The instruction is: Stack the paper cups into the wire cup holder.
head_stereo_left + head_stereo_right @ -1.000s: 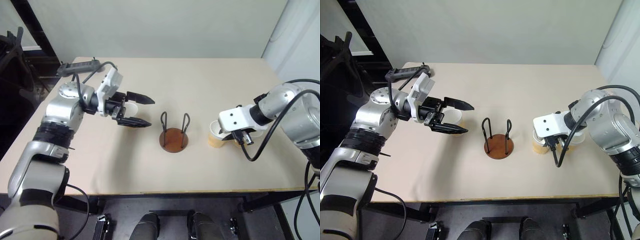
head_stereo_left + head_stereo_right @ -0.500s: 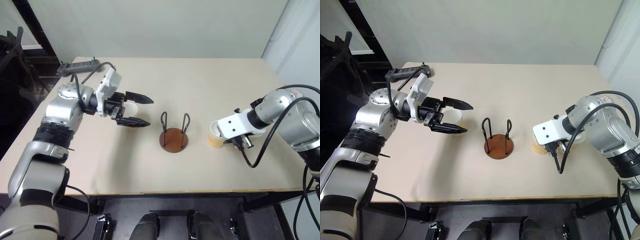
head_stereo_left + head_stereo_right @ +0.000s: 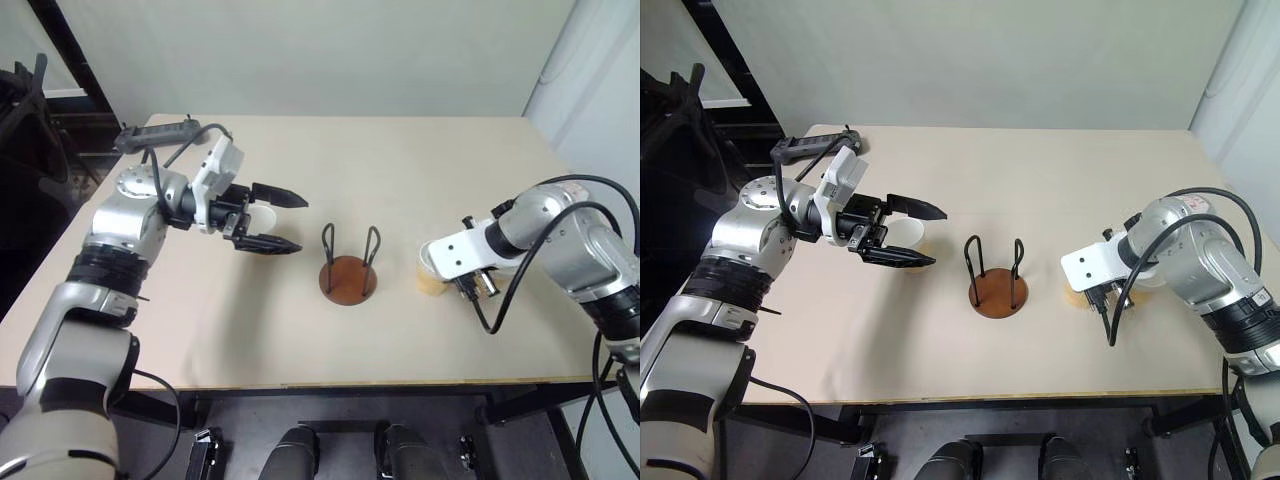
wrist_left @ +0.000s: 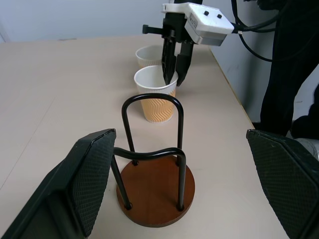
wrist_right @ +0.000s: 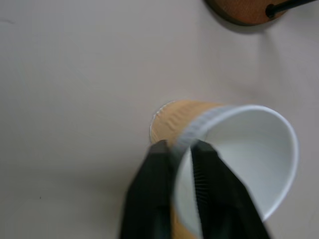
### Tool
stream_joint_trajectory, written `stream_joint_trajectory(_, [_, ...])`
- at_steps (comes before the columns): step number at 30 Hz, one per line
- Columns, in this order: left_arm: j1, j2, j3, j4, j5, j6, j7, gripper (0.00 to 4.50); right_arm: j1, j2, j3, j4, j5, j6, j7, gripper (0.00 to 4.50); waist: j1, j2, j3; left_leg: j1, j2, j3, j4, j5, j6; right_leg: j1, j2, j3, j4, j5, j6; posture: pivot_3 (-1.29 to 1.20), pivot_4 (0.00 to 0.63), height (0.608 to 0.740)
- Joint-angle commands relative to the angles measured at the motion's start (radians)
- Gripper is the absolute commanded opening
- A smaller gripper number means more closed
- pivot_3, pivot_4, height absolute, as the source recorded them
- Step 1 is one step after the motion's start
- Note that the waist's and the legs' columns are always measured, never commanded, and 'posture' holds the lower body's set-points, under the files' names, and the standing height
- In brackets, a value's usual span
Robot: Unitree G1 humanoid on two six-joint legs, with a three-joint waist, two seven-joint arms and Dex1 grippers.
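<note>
Table edge (image 3: 330,375) lies nearest, and just beyond it, at mid-table, stands the wire cup holder (image 3: 348,268), its wooden disc bare and both wire loops empty, so no cup is stacked yet. At about three o'clock from the holder, near it, sits a paper cup (image 4: 155,97), upright. The right gripper (image 5: 180,152) points steeply down onto it, fingers closing around the rim wall, one inside and one outside; that grip looks meant for lifting the cup straight up and over the loops. A second cup (image 4: 148,55) stands just beyond the first, farther from the holder. At about nine o'clock from the holder the left gripper (image 3: 275,220) hangs above the table with its fingers spread wide, holding nothing. A third cup (image 3: 906,233) stands beneath and behind those fingers, probably the left arm's own pick. Farthest off, at the table's ten o'clock corner, lies a power strip (image 3: 158,135).
</note>
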Motion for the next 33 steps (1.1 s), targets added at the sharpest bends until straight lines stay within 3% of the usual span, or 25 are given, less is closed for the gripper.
stream_joint_trajectory(1, [-0.015, 0.006, 0.029, -0.011, -0.011, -0.002, -0.033, 4.5, -0.007, 0.001, -0.003, 0.01, -0.024, -0.027, -0.013, 0.03, 0.0, 0.0, 0.0, 0.0, 0.0, 0.0, 0.0, 0.0, 0.0, 0.0, 0.0, 0.0, 0.0, 0.0, 0.0, 0.0, 0.15, 0.74])
stream_joint_trajectory(12, [-0.011, 0.005, 0.029, -0.012, -0.008, 0.003, -0.033, 4.5, -0.089, -0.024, -0.059, 0.013, -0.009, -0.041, 0.027, 0.03, -0.001, 0.0, 0.0, 0.0, 0.0, 0.0, 0.0, 0.0, 0.0, 0.001, 0.0, 0.0, 0.0, 0.0, 0.0, 0.0, 0.15, 0.74])
stream_joint_trajectory(26, [-0.018, -0.013, -0.015, 0.071, 0.01, -0.047, -0.033, 4.5, -0.467, 0.051, -0.022, 0.108, 0.055, -0.017, 0.08, 0.03, -0.002, 0.0, 0.0, 0.0, 0.0, -0.001, -0.002, -0.001, -0.001, 0.0, 0.0, 0.0, -0.003, 0.0, 0.0, 0.0, 0.15, 0.74])
stream_joint_trajectory(33, [-0.02, -0.022, -0.033, 0.09, 0.008, -0.062, -0.033, 4.5, -0.574, 0.058, 0.02, 0.12, 0.135, 0.032, 0.08, 0.03, 0.001, 0.0, 0.0, -0.001, -0.001, -0.003, -0.004, -0.002, -0.001, -0.001, 0.0, 0.0, -0.005, -0.002, -0.002, 0.0, 0.15, 0.74])
